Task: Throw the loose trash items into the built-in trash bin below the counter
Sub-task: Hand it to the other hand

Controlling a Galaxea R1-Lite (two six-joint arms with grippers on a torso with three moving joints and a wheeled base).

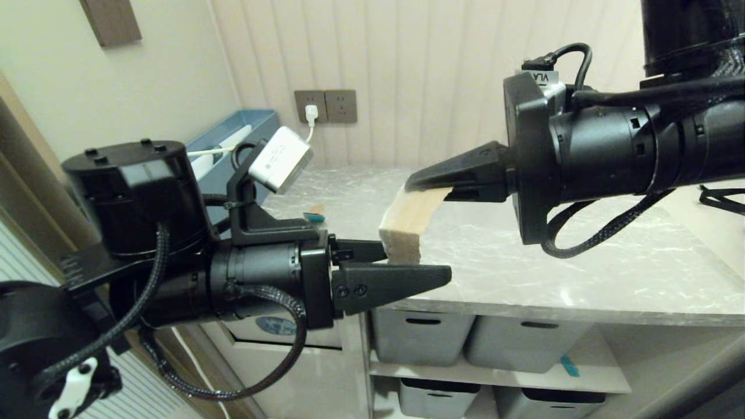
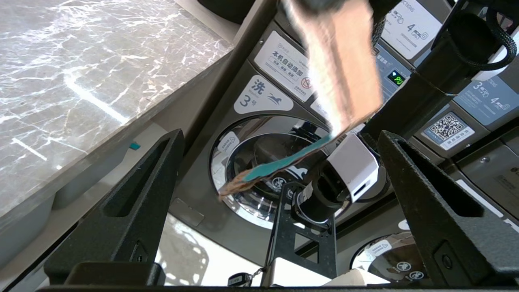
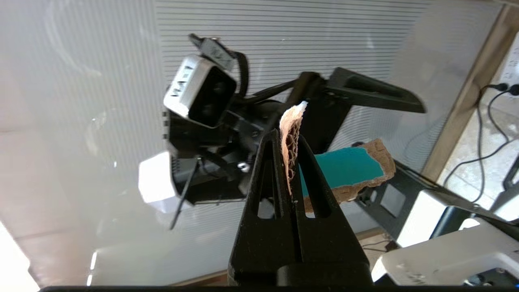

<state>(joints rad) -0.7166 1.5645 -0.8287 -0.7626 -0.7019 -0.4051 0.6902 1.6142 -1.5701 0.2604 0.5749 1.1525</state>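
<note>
My right gripper [image 1: 412, 185] is shut on a torn piece of corrugated cardboard [image 1: 407, 221] and holds it in the air above the counter [image 1: 582, 262]. In the right wrist view the two fingers pinch its edge at the right gripper [image 3: 290, 138], and the cardboard's teal face [image 3: 348, 166] shows beside them. Just below, my left gripper [image 1: 416, 261] stands wide open, and the cardboard's lower end hangs close to its fingertips [image 2: 170, 154]. A small teal and brown scrap [image 1: 316, 214] lies on the counter farther back. The built-in trash bin [image 1: 273, 326] is mostly hidden behind my left arm; only part of its blue sticker shows.
Grey plastic tubs [image 1: 419, 334] sit on shelves under the counter. A long blue box [image 1: 233, 137] stands at the back left by the wall socket [image 1: 325, 106]. Front-loading washing machines [image 2: 259, 170] stand to the right of the counter.
</note>
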